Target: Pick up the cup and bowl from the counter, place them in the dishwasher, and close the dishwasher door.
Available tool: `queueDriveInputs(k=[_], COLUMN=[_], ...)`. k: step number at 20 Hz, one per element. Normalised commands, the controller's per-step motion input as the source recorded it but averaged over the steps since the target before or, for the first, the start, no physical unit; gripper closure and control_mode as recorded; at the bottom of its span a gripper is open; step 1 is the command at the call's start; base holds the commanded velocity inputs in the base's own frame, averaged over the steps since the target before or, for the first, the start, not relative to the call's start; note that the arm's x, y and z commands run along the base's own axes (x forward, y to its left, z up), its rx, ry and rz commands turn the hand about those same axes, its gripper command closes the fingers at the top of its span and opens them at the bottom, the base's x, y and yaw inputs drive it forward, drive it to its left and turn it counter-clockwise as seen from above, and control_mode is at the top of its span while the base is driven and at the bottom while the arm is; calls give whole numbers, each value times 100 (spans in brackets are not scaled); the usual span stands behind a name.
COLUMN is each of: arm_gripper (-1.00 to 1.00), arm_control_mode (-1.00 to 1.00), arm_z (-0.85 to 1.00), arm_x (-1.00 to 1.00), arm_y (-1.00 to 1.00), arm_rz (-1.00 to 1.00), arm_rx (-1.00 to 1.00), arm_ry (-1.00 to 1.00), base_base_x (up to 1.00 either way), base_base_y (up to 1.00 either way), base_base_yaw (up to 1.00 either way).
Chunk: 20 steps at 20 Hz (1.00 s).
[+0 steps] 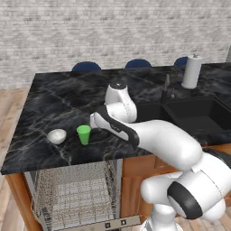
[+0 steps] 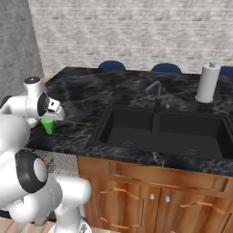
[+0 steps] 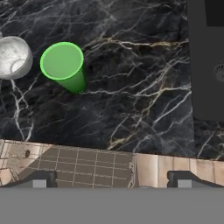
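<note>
Wire racks of the open dishwasher (image 1: pixel 76 194) fill the left base view's foreground below the counter (image 1: pixel 40 149), ready to receive the upright cup (image 1: pixel 84 134) and the bowl (image 1: pixel 57 136) beside it. Right base view: the hand hangs just above the cup (image 2: pixel 48 125). Hand view: widely parted, empty fingers (image 3: pixel 38 180) frame the dishwasher rack below the counter's edge, with the cup (image 3: pixel 64 65) and bowl (image 3: pixel 14 57) ahead toward the left finger.

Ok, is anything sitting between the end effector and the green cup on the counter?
Nothing visible does. In the hand view only the dishwasher rack below and bare black counter lie between the end effector and the cup. The bowl sits just beyond the cup, on its far side, not in the path.
</note>
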Motion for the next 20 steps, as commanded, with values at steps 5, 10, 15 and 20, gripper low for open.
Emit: queueDriveInputs(k=[5,10,15,20], arm_gripper=[-100,-100,-100,-100], arm_control_mode=[-100,-100,-100,-100], arm_z=[-13,-12,-15,-18], arm_x=[27,30,28,26], arm_y=[13,13,16,15], arm_rz=[0,0,0,0], arm_rx=[0,0,0,0], arm_ry=[0,0,0,0], base_base_x=[0,0,0,0], base_base_y=[0,0,0,0], base_base_yaw=[0,0,0,0])
